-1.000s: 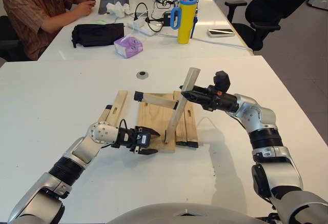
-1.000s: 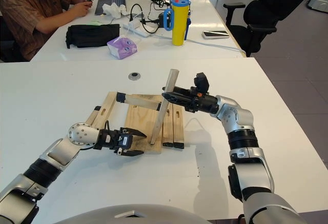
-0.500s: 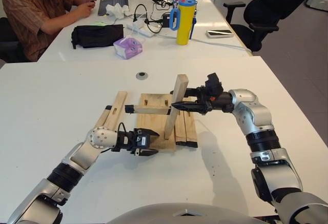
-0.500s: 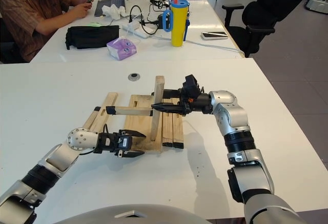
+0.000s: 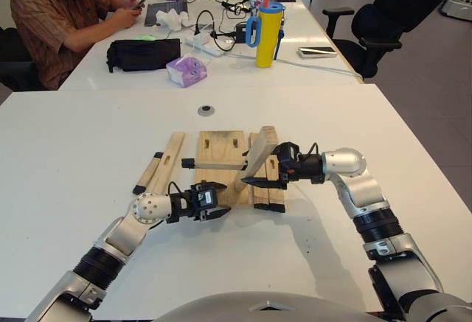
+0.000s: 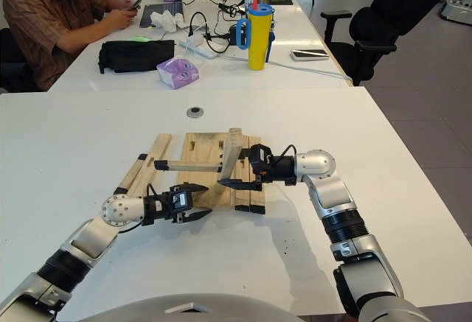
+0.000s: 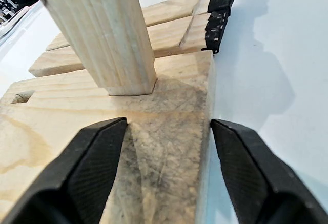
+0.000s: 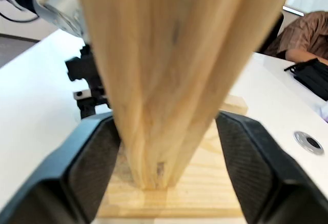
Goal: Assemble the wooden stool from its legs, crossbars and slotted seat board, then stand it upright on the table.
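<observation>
The slotted seat board [image 5: 217,152] lies flat on the white table. A wooden leg [image 5: 259,152] stands tilted on the board's near right part, with a crossbar [image 5: 214,163] sticking out leftward from it. My right gripper [image 5: 251,180] is shut on that leg low down; its fingers [image 8: 92,167] flank the leg [image 8: 169,80] in the right wrist view. My left gripper [image 5: 215,209] is open at the board's near edge. Its fingers [image 7: 97,157] straddle the board's corner [image 7: 169,111] just before the leg's foot [image 7: 102,29].
Loose legs lie left of the board [image 5: 168,158] and right of it [image 5: 274,189], with black end caps. A round grommet [image 5: 206,110] sits farther back. On the far table are a yellow bottle [image 5: 267,33], a tissue pack [image 5: 186,70] and a black bag [image 5: 144,51].
My right gripper has swung the leg and crossbar down and toward me, so the leg now stands lower on the board. My left gripper has stayed at the board's near edge.
</observation>
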Action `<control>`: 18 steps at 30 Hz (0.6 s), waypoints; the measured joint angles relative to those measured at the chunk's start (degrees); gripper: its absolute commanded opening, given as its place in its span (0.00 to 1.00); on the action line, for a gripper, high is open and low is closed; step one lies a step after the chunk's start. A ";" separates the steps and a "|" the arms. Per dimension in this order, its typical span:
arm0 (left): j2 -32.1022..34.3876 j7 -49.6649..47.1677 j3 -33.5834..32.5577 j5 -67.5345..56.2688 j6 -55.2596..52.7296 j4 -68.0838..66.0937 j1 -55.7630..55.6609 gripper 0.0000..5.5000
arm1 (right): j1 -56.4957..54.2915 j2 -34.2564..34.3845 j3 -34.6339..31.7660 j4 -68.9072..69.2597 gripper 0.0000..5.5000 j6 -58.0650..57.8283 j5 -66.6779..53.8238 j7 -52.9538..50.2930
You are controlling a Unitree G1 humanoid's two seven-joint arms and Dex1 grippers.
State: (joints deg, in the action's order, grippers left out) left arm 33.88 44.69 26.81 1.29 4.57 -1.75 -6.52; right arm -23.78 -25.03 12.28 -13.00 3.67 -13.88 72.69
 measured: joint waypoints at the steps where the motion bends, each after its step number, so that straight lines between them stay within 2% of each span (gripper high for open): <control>1: -0.45 -0.53 0.04 0.02 -0.37 -0.01 0.03 0.55 | -0.41 -0.46 0.07 -0.39 0.61 -0.09 0.47 0.00; 8: -4.02 -5.27 0.12 1.15 -3.32 -0.39 0.00 0.55 | -0.85 -5.90 -0.23 1.20 0.61 -6.79 2.34 -0.45; 12: -5.30 -7.39 -0.36 1.21 -5.48 -0.68 -0.37 0.55 | 0.93 -9.37 -4.24 1.94 0.61 -13.77 1.72 -3.70; 15: -5.18 -7.53 -0.51 1.49 -5.82 -0.74 -0.49 0.55 | 4.35 -7.90 -9.95 5.73 0.61 -25.41 -2.63 -12.60; 18: -4.68 -6.98 -0.46 1.51 -5.05 -1.35 -0.97 0.55 | -0.63 -1.91 -20.51 11.12 0.61 -38.07 -16.00 -25.97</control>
State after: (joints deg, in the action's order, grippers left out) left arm 29.19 37.71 26.34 2.80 -0.48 -3.11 -7.49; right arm -24.40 -26.94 -8.23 -1.88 -34.40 -29.88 46.72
